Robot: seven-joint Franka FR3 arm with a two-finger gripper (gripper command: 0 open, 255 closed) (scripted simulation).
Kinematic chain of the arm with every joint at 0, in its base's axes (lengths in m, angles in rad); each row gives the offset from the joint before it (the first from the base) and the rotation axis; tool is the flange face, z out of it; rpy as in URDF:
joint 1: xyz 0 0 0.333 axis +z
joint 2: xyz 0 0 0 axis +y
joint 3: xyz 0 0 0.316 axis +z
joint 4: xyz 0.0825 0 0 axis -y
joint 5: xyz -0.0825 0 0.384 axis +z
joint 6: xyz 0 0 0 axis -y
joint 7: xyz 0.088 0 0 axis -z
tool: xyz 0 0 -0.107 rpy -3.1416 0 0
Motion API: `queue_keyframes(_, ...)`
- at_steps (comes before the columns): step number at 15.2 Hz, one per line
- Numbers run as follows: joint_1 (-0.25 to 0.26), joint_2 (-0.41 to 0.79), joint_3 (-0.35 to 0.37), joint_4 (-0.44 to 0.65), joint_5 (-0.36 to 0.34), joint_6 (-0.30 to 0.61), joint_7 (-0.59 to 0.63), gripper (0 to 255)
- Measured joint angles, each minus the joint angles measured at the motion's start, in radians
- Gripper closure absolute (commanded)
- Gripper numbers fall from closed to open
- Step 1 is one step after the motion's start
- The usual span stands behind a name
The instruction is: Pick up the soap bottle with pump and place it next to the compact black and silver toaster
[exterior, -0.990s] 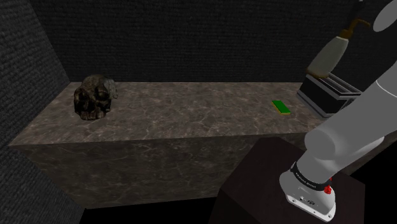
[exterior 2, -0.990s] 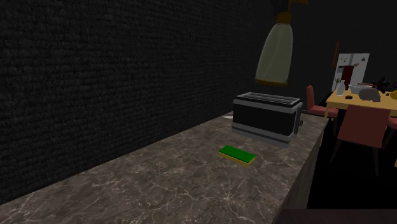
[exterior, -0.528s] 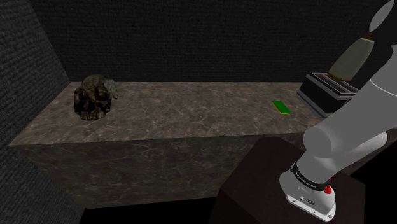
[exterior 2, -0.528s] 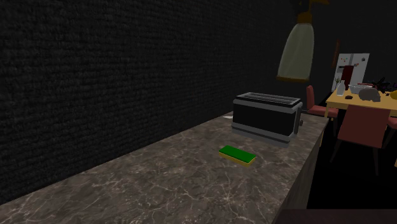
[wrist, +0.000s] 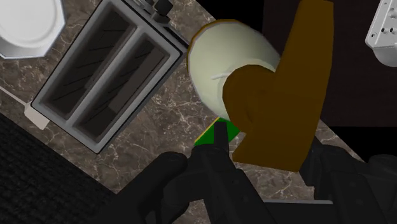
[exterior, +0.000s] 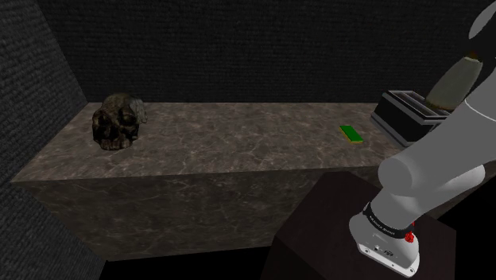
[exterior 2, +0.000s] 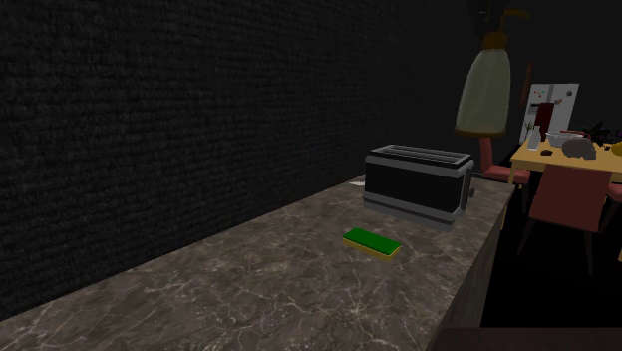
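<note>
Though still aloft, bottle [exterior 2: 484, 95] past toaster [exterior 2: 414, 184]

The soap bottle [exterior 2: 485, 95] has moved toward the second exterior view's right.

I read arm [exterior: 433, 171] at shoulder view's lower right: white links, dark joint ring near base with small red mark. Lower link leans up toward that view's right edge; another white link shows at top right corner. In wrist view, hand points down. Gripper [wrist: 267, 165] all black, fingers [wrist: 184, 184] spread, clamped on either side of brown pump head of soap bottle [wrist: 229, 63], bottle hanging below hand.
</note>
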Motion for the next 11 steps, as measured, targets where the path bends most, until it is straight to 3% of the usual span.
queue_keyframes(11,0.012,-0.11,0.039,-0.252,-0.065,0.165,0.063,255)
